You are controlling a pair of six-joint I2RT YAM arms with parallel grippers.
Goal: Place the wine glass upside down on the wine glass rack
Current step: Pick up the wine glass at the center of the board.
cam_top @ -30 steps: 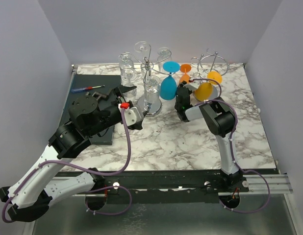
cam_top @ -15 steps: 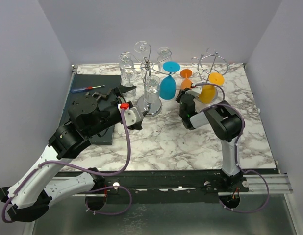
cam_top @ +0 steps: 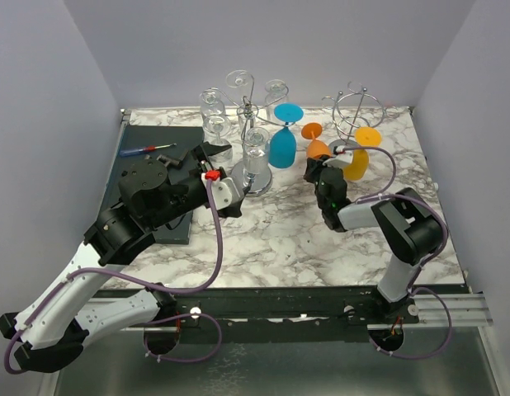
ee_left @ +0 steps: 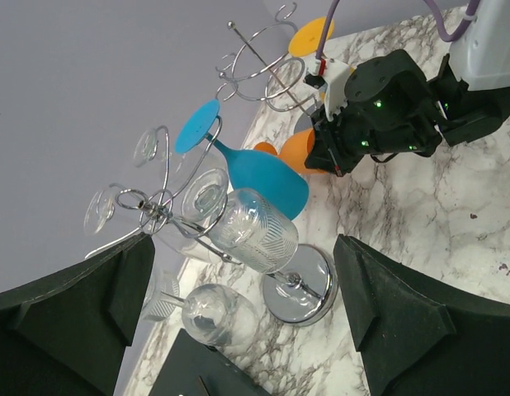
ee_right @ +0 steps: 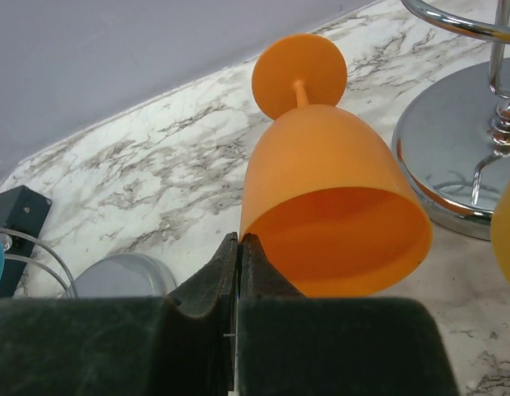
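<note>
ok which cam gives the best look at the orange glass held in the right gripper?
Right wrist: the orange glass fills the frame, held upside down, mouth toward the camera, foot behind. Top external shows it small and distant, shape only. Left wrist shows just a sliver past the blue glass.

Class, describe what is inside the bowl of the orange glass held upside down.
The orange glass shows only its bare inner wall, with nothing visible inside. The right gripper hides the lower left part of the mouth.
</note>
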